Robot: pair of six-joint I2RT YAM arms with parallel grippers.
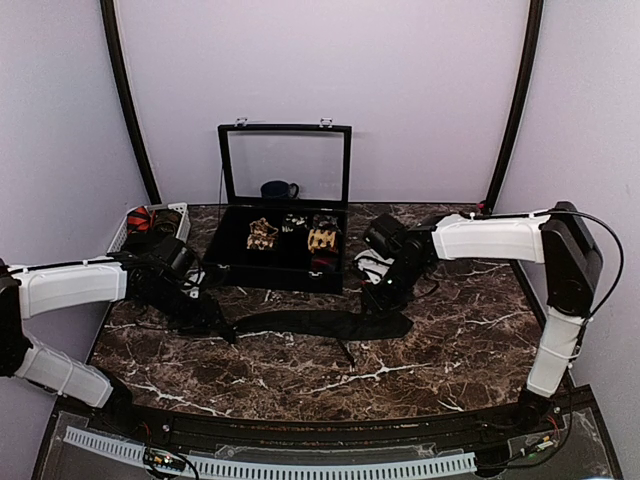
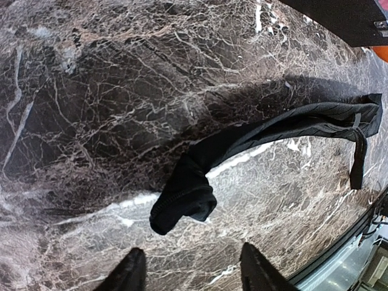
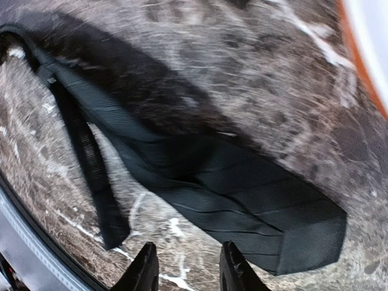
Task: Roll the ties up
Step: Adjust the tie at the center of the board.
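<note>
Left wrist view: the left gripper (image 2: 191, 270) hangs released, with the black tie (image 2: 242, 136) on the bench (image 2: 91, 91), its curled narrow end just ahead. Released too, the right gripper (image 3: 185, 267) hovers at the wide end. Rolling seems barely begun; next, pinch that curl.

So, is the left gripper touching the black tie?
Apart. In the left wrist view, a strip of the marble table shows between the open left gripper and the folded end of the black tie.
</note>
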